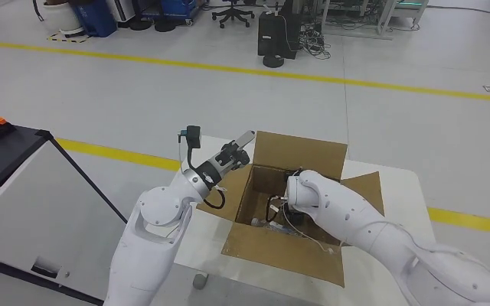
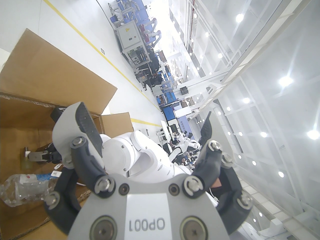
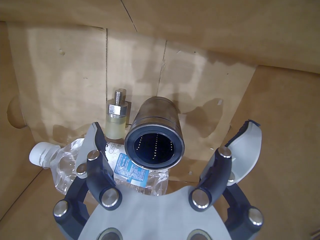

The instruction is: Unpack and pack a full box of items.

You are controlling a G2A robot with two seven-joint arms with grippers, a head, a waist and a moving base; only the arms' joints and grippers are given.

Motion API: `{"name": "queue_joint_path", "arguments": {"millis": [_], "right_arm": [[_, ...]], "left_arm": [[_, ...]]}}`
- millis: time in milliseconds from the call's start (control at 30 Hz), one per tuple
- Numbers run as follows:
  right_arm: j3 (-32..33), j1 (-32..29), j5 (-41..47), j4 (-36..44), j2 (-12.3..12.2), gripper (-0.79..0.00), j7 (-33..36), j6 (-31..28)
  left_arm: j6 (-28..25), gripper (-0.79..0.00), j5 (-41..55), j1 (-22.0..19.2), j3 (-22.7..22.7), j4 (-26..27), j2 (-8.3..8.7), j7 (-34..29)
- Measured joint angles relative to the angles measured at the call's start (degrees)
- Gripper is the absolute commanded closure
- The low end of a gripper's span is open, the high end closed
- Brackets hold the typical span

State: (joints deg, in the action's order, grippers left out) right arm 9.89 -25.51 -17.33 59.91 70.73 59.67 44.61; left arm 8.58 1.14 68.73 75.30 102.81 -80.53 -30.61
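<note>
— Box (image 1: 302, 157) is open on the counter (image 1: 398, 187), flaps out. Where are the hands?

— The right hand (image 3: 172, 128) is down inside it, opened wide and holding nothing, poised over a metal cylinder (image 3: 155, 131). The left hand (image 2: 145, 116) hangs outside over a side flap, also wide and empty.

— What might go wrong?

— I'd judge the cylinder the trouble. It stands on end on the box floor, beside a crushed clear bottle (image 3: 62, 166). If pressed off-centre, it could tip over or skid away from the pads. Its wall is smooth and round, so a grip near the end could squirt it out.

— Anything else nearby?

— A small fitting (image 3: 116, 118) lies on its side just beside the cylinder, by the cardboard wall. It has a threaded steel stud, a hex collar and a cloudy yellowish body. A sweeping finger could roll it away.

— Materials?

— The cylinder is dark steel and looks heavy. It is hollow, with rows of tiny balls down the bore. The bottle is thin crinkled plastic with a white cap and a blue label. The cardboard is matte, creased and faintly stained.
</note>
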Motion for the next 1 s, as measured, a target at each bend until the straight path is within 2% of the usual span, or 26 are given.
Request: {"name": "queue_joint_path", "arguments": {"millis": [33,133,633,833,1000], "right_arm": [[-0.1,0.0,0.0,0.0,0.0,-0.394,-0.1,0.1],[-0.2,-0.1,-0.2,0.1,-0.1,0.000,-0.4,0.4],[-0.1,-0.5,-1.8,2.0,-0.3,0.000,-1.0,1.0],[0.4,-0.9,-2.0,5.6,-1.4,0.000,-1.9,1.9],[2.5,-2.1,-2.6,10.7,-3.4,0.000,-2.6,2.2]], "left_arm": [[0.0,-0.785,0.0,0.0,0.0,0.0,0.00,0.0],[0.0,-0.785,0.0,0.0,0.0,0.0,0.00,0.0],[0.0,-0.785,0.0,0.0,0.0,0.0,0.00,0.0],[0.0,-0.785,0.0,0.0,0.0,0.0,0.00,0.0],[0.0,-0.785,0.0,0.0,0.0,0.0,0.00,0.0]]}}
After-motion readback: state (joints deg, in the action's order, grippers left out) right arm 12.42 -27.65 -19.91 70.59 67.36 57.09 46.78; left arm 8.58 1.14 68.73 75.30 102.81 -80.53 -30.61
